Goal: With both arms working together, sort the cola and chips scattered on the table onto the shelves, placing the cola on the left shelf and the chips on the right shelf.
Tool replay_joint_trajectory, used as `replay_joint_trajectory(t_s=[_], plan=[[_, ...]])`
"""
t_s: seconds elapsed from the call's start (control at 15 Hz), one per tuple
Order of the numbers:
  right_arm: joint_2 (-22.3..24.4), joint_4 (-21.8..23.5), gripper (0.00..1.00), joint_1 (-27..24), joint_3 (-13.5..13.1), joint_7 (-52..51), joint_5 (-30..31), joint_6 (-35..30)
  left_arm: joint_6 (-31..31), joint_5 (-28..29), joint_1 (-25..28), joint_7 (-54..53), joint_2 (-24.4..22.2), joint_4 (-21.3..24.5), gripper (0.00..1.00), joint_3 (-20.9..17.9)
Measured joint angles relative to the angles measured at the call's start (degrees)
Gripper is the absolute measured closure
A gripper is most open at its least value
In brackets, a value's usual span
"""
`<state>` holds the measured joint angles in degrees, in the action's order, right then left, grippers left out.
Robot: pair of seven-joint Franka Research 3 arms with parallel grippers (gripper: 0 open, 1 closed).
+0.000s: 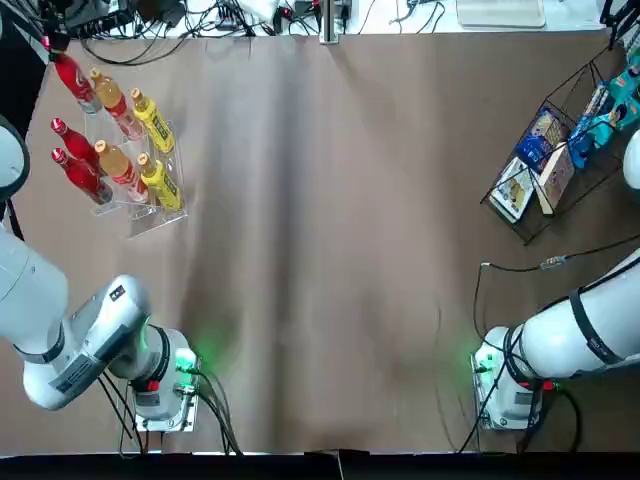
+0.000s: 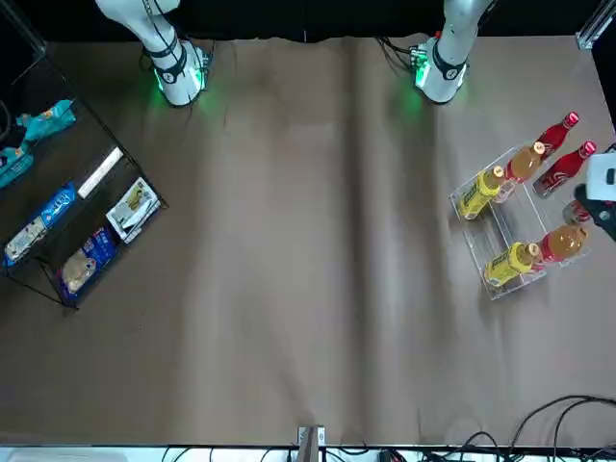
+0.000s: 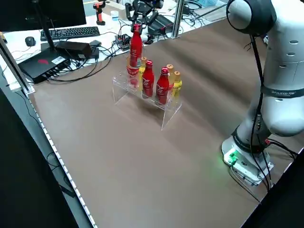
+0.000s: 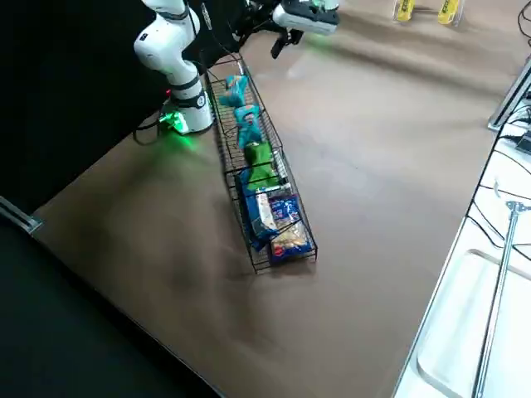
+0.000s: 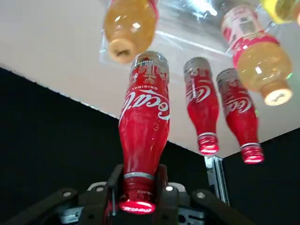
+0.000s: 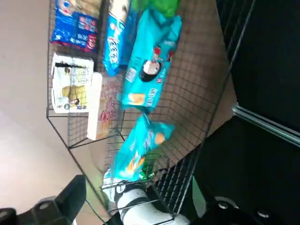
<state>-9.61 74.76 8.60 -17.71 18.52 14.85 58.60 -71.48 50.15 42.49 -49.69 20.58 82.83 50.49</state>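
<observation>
My left gripper (image 5: 138,182) is shut on the neck of a red cola bottle (image 5: 144,123), holding it upright above the far end of the clear left shelf (image 3: 168,112). Two more colas (image 3: 148,79) (image 3: 163,86) stand on that shelf's near tier. My right gripper (image 4: 287,35) hovers open over the top of the black wire right shelf (image 4: 259,217), nothing between its fingers. Two teal chips packets (image 6: 150,61) (image 6: 139,151) and a green one (image 4: 262,159) lie in that rack's upper tiers.
Orange and yellow drink bottles (image 1: 152,122) share the acrylic rack with the colas. Larger blue and white bags (image 4: 278,217) fill the wire rack's lower tier. A keyboard, cables and boxes (image 3: 52,59) sit past the table's far edge. Both arm bases (image 1: 165,395) glow green at the near edge.
</observation>
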Motion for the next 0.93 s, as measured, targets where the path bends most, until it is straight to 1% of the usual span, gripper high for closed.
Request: replay_joint_trajectory(t_s=[0.33,0.53,0.67,0.93], plan=[[-1.03,0.05,0.0,-0.18,0.09,0.04,-9.89,6.26,-0.63,0.6,1.81,-0.02,0.69,0.17,0.68,-0.08],[-3.18,0.08,0.0,-0.09,0.45,0.33,-15.97,10.0,-2.66,0.6,3.01,-0.05,2.68,0.8,0.68,-0.13],[-4.76,0.09,0.0,-0.11,0.45,0.44,-20.1,10.96,-3.66,0.6,3.61,-0.05,4.36,1.22,0.68,-0.16],[-6.38,0.09,0.0,-0.25,0.47,0.38,-22.83,11.79,-3.86,0.6,3.76,-0.05,5.88,1.77,0.68,-0.12]])
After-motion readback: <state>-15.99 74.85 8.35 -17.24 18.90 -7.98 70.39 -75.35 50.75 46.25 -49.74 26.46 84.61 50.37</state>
